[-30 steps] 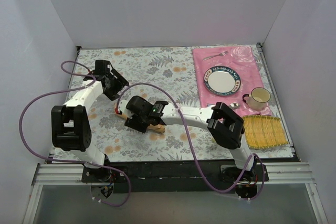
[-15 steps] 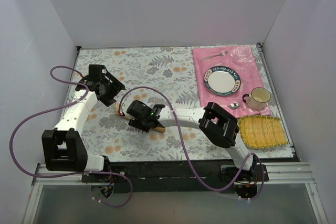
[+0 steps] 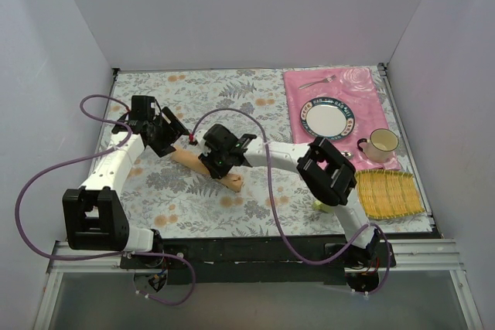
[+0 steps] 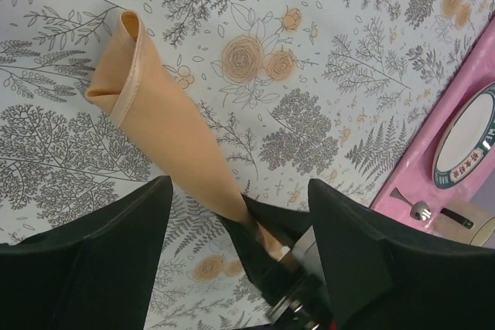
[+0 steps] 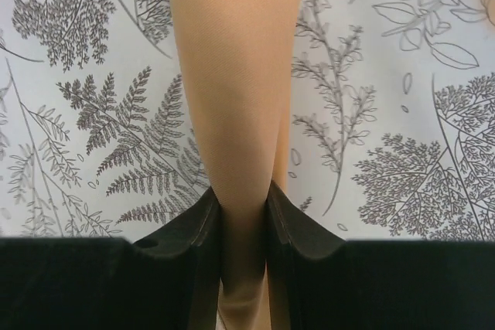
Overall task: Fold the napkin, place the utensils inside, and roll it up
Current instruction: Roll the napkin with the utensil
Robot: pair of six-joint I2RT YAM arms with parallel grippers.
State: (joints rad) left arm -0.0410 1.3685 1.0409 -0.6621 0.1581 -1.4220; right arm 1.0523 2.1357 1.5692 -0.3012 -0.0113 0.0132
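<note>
The peach napkin (image 3: 226,178) lies rolled into a slim tube, slanting across the floral tablecloth. My right gripper (image 3: 216,158) is shut on the napkin (image 5: 236,75) near its middle, and both fingers (image 5: 203,226) squeeze the cloth. My left gripper (image 3: 165,140) hovers at the roll's upper left end. It is open, its fingers (image 4: 116,245) standing wide on either side of the napkin (image 4: 158,117) without touching it. A silver fork (image 3: 317,81) lies on the pink placemat (image 3: 363,90) behind the plate. A spoon (image 3: 346,155) peeks out beside the right arm.
A white plate with a dark rim (image 3: 326,117) sits on the placemat, with a cream cup (image 3: 379,143) to its right. A yellow woven mat (image 3: 389,193) lies at the front right. White walls enclose the table on three sides.
My right gripper has come down onto the roll and closed on the napkin. The left arm has risen a little and is still moving slowly.
</note>
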